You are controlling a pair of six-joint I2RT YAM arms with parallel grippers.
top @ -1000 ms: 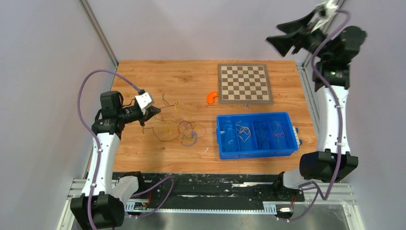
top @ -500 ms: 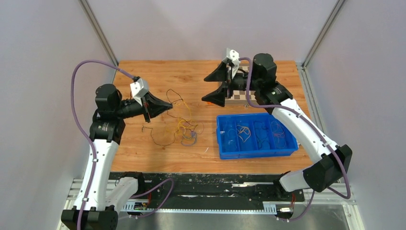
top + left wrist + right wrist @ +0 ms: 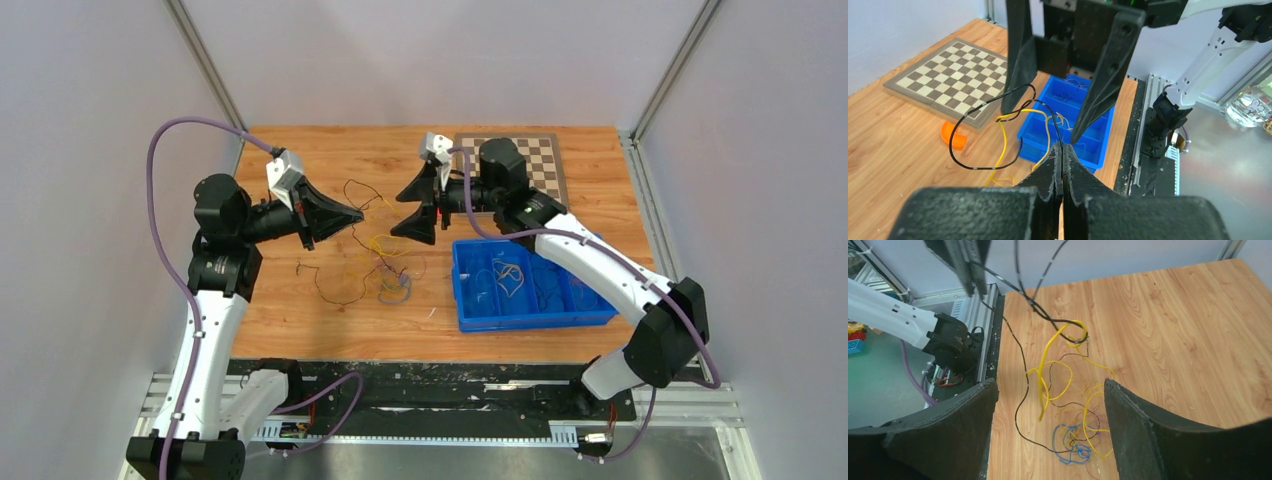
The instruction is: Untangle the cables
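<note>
Cables [image 3: 392, 283]: yellow-black-blue tangle, strands pinched in closed left gripper [image 3: 359, 212]; right gripper [image 3: 398, 216] wide, empty.

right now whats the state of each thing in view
left end effector: shut on cables, raised
right end effector: open, empty, facing the left one
cables: tangled, some strands lifted, the rest on the table
bin: on the table, a few cables in its compartments
chessboard: lying flat
orange piece: lying beside the chessboard
</note>
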